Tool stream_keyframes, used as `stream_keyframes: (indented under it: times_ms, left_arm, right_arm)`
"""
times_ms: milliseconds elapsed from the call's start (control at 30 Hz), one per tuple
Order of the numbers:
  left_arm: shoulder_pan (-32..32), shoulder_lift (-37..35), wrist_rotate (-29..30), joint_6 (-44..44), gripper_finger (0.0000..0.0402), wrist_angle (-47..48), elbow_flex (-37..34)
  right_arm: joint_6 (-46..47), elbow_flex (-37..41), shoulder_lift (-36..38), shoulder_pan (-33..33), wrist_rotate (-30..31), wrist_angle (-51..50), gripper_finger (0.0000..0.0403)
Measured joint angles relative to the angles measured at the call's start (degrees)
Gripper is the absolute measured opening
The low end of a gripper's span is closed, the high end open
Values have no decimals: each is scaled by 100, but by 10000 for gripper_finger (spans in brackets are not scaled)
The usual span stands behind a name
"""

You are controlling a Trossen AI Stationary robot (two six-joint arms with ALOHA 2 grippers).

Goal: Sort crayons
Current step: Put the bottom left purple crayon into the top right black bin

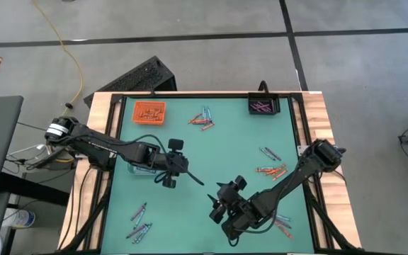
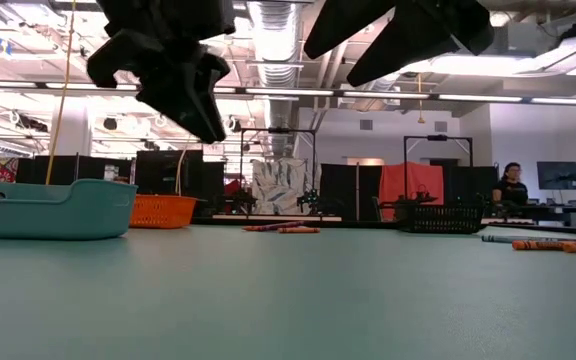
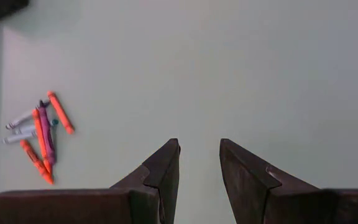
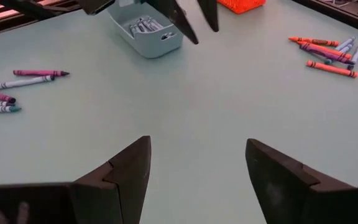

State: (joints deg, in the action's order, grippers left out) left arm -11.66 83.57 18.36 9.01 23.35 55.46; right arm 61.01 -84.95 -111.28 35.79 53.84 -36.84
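Crayons lie flat on the green mat in loose groups: one at the far middle (image 1: 202,119), two at the right (image 1: 270,170), two at the near left (image 1: 139,221) and one at the near right (image 1: 283,225). My left gripper (image 1: 193,177) hovers open over bare mat near the table's middle, with nothing between its fingers (image 3: 199,149); a crayon group (image 3: 39,134) lies off to one side. My right gripper (image 1: 214,209) hovers open near the front middle, also with nothing in it (image 4: 197,146).
An orange tray (image 1: 147,112) holding orange crayons stands at the far left. A black tray (image 1: 264,106) with purple crayons is at the far right. A pale blue tray (image 4: 146,31) with blue-grey crayons sits under my left arm. Bare mat lies between the two grippers.
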Motion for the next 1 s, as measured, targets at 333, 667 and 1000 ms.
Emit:
stream_keyframes:
  times_ms: [333, 667, 1000]
  left_arm:
    - [-1, 0, -712, -346, 105, 392, 0]
    - [-677, 0, -1514, -622, 105, 464, 0]
    - [-2080, 0, -976, -3050, 105, 892, 0]
  right_arm:
    - [0, 0, 0, -114, 0, 3, 255]
    - [0, 4, 0, -347, 2, 789, 255]
    - [0, 4, 0, -715, 0, 1669, 255]
